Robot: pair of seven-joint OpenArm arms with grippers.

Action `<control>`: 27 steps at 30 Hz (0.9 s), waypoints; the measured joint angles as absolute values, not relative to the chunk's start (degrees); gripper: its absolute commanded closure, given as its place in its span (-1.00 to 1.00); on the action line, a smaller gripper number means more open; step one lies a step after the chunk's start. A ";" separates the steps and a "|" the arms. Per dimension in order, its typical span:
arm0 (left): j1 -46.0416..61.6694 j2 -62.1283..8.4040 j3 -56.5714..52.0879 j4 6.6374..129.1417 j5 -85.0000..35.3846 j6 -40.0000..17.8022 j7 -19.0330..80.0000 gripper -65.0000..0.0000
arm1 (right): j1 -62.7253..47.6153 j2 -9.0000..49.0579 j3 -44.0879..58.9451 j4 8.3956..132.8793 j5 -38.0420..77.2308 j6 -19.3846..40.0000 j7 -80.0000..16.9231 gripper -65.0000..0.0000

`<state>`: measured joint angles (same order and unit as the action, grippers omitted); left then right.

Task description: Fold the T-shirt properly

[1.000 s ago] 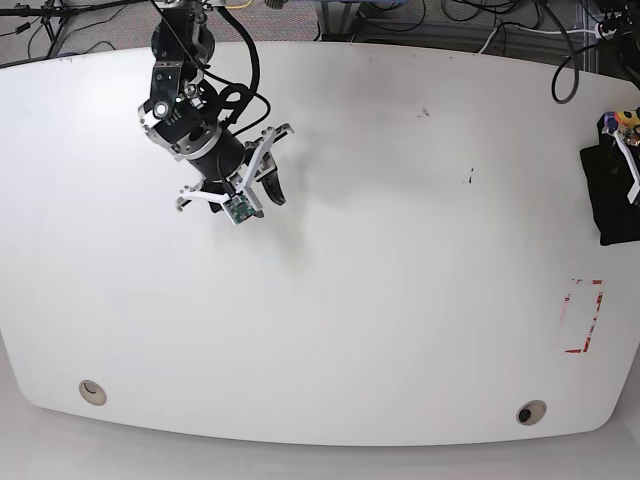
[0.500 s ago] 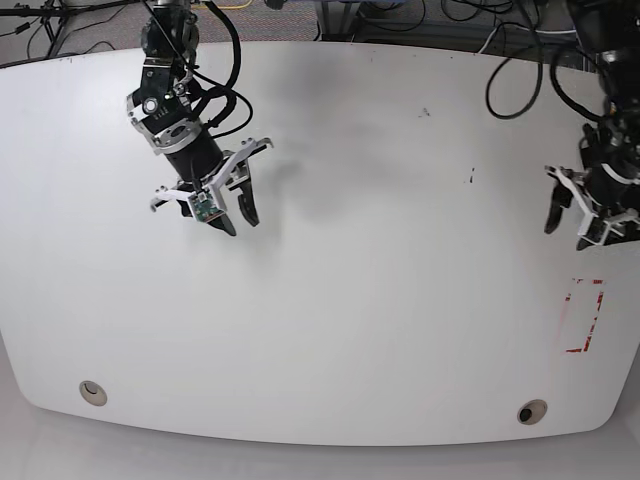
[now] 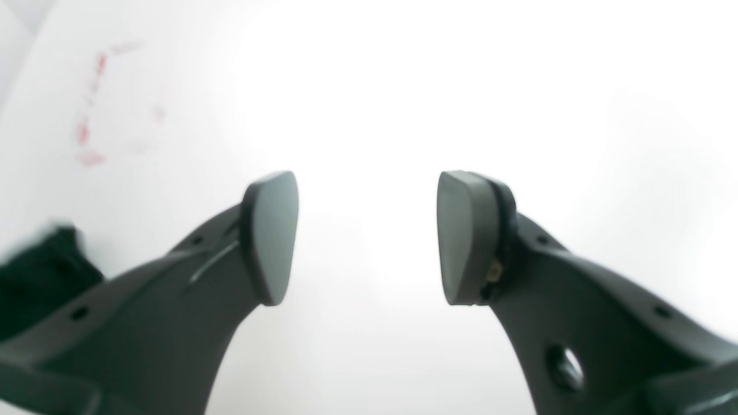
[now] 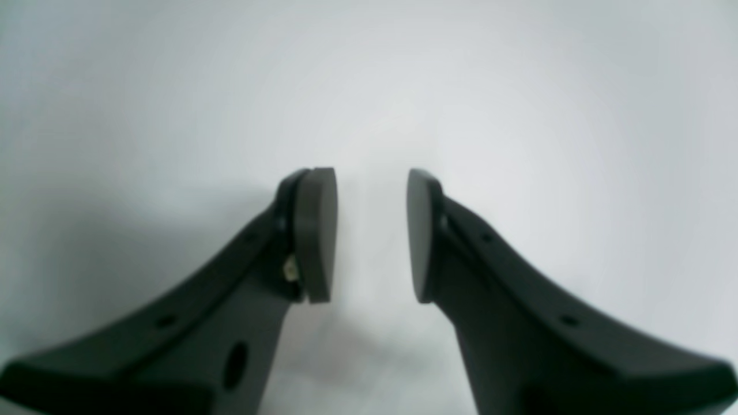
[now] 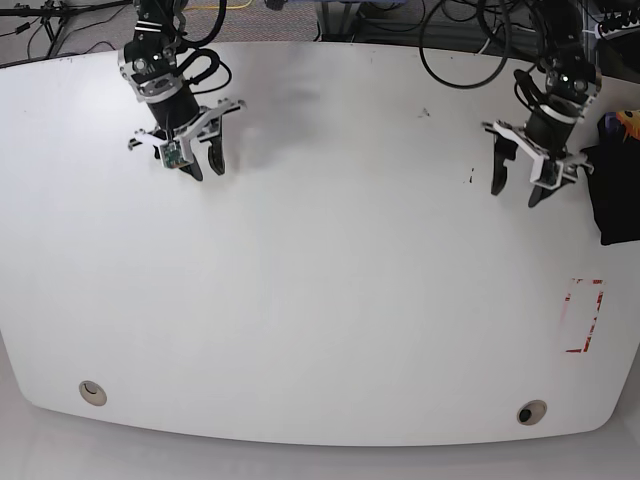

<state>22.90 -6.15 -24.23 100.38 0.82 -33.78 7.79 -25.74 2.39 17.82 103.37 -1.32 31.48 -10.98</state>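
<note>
The black T-shirt (image 5: 612, 195) lies folded flat at the table's far right edge, partly cut off by the frame, with a small orange print (image 5: 628, 118) at its top. A dark blurred corner of it (image 3: 34, 271) shows low on the left of the left wrist view. My left gripper (image 5: 515, 188) hangs open over bare table left of the shirt, apart from it, its pads (image 3: 271, 236) wide apart around nothing. My right gripper (image 5: 204, 165) is at the far left, open by a narrower gap, with only white table between its pads (image 4: 314, 236).
The white table (image 5: 330, 300) has a red taped rectangle (image 5: 585, 315) near its right edge, below the shirt, faintly visible from the left wrist as red marks (image 3: 86, 115). Two round holes (image 5: 92, 392) (image 5: 531, 412) sit near the front edge. Cables (image 5: 470, 40) run behind the table.
My left arm has come in from the right edge and moved left and farther back, away from the shirt. My right arm has moved back and to the left. Neither gripper's gap has changed.
</note>
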 measured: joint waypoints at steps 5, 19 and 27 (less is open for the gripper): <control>33.74 -0.97 -24.32 109.69 0.27 -33.82 12.95 -0.09 | -33.41 1.91 19.09 106.39 0.84 31.79 -11.05 0.40; 57.47 2.50 -24.38 112.99 -14.87 -33.23 13.21 -0.08 | -53.49 1.76 21.17 112.71 11.31 31.46 -10.57 0.40; 62.92 2.35 -24.27 108.95 -15.03 -33.45 12.99 -0.08 | -61.87 0.99 20.71 111.66 11.92 31.51 -10.00 0.40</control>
